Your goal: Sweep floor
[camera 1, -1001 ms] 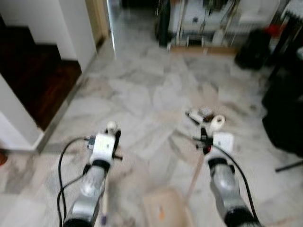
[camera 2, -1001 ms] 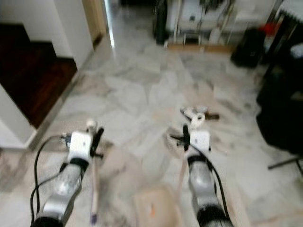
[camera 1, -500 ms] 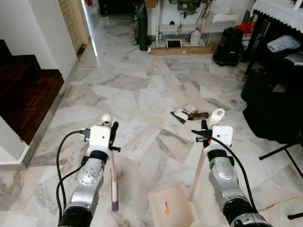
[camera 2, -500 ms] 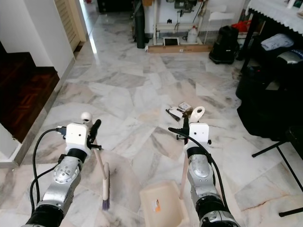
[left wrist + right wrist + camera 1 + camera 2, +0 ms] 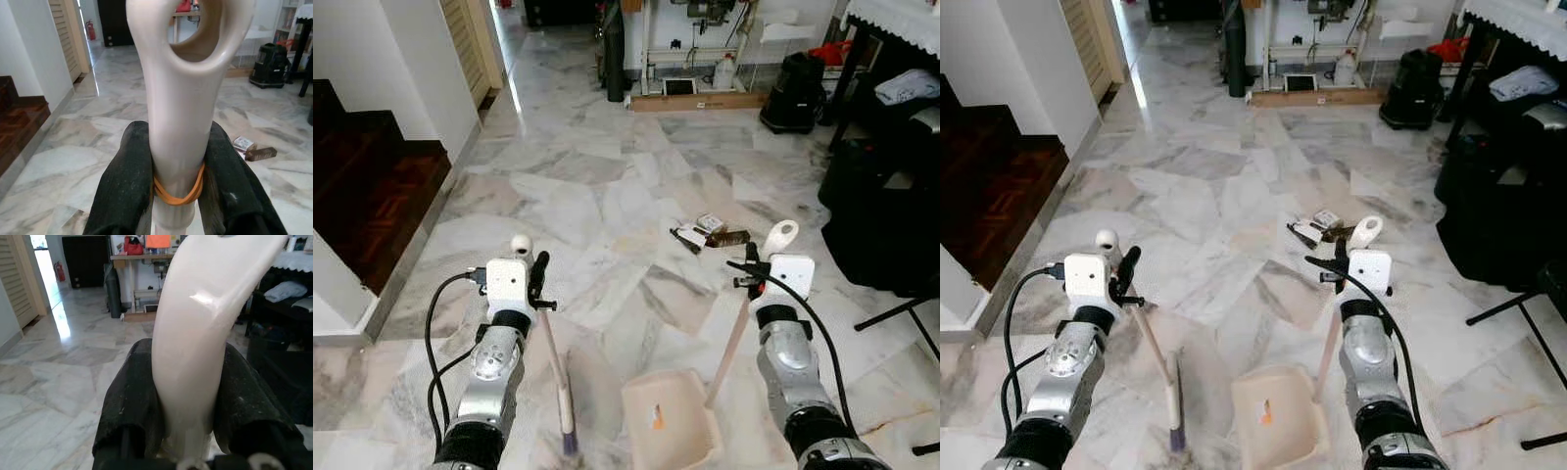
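Floor: polished grey-and-white marble floor [image 5: 607, 186] of irregular veined slabs, glossy with window glare toward the far doorway.
Nearest: a cream plastic dustpan [image 5: 671, 427] lies open-side up on the marble between the two arms, an orange mark on its inner face.
Left pincer: the left pincer [image 5: 534, 277] is clenched on the pale cream plastic brush handle [image 5: 551, 354]; the handle slants down to dark purple bristles [image 5: 570, 445] that touch the floor just left of the dustpan.
Left wrist view: the two black fingers [image 5: 126, 191] press on either side of the smooth handle, whose end is a hanging loop; an orange rubber band [image 5: 178, 193] circles the handle at the grip.
Right pincer: the right pincer [image 5: 751, 274] is clamped on the long cream dustpan handle [image 5: 731, 343], which rises upright-tilted from the pan's rear edge.
Right wrist view: matte, dusty black pads [image 5: 131, 401] squeeze the glossy white handle top.
Middle distance: a small heap of litter [image 5: 707, 232], a pale carton, a brown bar and a dark strip, lies on the floor ahead of the right pincer, well apart from the dustpan.
Left side: dark red wooden stairs [image 5: 367, 186] beside a white wall [image 5: 396, 69].
Right side: black bags and furniture [image 5: 881, 206], with a black stand leg on the floor.
Far: a flat cardboard box [image 5: 700, 100] and a white jug at the foot of a cluttered worktop [image 5: 705, 20].
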### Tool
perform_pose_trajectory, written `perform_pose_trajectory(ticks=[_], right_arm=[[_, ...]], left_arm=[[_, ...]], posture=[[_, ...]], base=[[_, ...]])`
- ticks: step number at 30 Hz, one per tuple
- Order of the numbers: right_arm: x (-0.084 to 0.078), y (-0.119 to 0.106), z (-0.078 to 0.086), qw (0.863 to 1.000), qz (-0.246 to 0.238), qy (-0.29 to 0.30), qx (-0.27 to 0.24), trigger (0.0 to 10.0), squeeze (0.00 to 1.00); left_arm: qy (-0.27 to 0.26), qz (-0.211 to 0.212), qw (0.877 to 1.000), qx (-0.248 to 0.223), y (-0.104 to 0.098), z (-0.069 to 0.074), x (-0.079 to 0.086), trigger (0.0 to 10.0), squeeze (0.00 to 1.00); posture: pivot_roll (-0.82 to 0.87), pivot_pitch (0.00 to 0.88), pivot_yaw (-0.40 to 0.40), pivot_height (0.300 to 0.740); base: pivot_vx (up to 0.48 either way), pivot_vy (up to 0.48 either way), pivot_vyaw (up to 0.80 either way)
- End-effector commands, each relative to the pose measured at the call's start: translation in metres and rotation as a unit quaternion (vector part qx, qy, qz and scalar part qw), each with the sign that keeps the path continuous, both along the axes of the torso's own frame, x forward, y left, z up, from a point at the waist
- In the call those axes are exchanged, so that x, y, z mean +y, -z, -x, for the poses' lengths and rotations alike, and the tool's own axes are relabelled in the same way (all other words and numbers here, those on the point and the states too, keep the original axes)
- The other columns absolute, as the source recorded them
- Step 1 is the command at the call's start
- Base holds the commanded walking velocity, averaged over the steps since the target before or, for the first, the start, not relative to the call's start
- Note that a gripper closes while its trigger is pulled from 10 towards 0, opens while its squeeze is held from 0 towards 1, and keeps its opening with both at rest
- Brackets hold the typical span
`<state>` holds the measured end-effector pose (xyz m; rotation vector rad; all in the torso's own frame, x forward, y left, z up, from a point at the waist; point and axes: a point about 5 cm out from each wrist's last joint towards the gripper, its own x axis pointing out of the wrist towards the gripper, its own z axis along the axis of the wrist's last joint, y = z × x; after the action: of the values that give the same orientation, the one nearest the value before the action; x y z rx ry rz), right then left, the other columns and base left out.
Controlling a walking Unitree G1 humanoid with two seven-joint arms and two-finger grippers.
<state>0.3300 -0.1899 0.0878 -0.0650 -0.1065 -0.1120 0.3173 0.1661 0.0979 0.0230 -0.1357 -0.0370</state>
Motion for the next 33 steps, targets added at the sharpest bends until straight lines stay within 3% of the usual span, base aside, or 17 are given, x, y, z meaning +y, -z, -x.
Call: perform_pose_trajectory(ticks=[1,14,25,33], right_arm=[[-0.001,-0.017,-0.006,0.999,-0.003,0.000,-0.036,10.0,0.00],[-0.020,-0.027,-0.010,0.999,0.008,0.010,-0.046,10.0,0.00],[-0.028,-0.027,-0.007,0.999,0.009,0.012,-0.047,10.0,0.00],[-0.032,-0.022,-0.004,0.999,0.003,0.021,-0.042,10.0,0.00]], left_arm=[[-0.004,0.000,1.000,-0.024,-0.010,-0.005,0.004,10.0,0.00],[-0.016,0.005,0.999,-0.043,-0.018,-0.011,0.006,10.0,0.00],[-0.019,0.004,0.999,-0.045,-0.014,-0.001,0.005,10.0,0.00],[-0.004,-0.004,0.999,-0.036,-0.012,0.003,0.003,10.0,0.00]], posture=[[0.02,0.000,0.026,0.740],[0.04,0.000,-0.012,0.740],[0.05,0.000,-0.027,0.740],[0.09,0.000,0.006,0.740]], base=[[0.000,0.000,0.00],[0.000,0.000,0.00],[0.000,0.000,0.00],[0.000,0.000,0.00]])
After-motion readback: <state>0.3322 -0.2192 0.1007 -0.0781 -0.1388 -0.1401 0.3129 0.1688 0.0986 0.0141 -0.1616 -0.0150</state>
